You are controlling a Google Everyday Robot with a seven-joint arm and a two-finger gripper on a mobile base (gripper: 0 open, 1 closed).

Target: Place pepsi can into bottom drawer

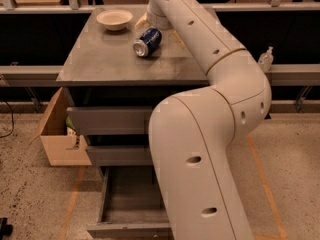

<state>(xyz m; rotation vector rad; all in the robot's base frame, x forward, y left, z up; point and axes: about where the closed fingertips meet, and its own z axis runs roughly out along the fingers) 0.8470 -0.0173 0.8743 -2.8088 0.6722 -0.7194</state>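
The pepsi can (147,42) is dark blue with a silver end and lies on its side on the grey cabinet top (105,64), just right of a bowl. My gripper (159,29) is over the can's far end. It is open, with one tan finger (142,20) behind-left of the can and the other (177,37) to its right. The can rests on the top and is not lifted. The bottom drawer (131,229) is pulled out below, and its grey inside shows. My arm hides the drawer's right part.
A cream bowl (114,19) stands at the back left of the cabinet top. Two upper grey drawers (111,120) are closed or nearly so. An open cardboard box (60,136) sits on the floor left of the cabinet. A small bottle (265,59) stands on the rail at right.
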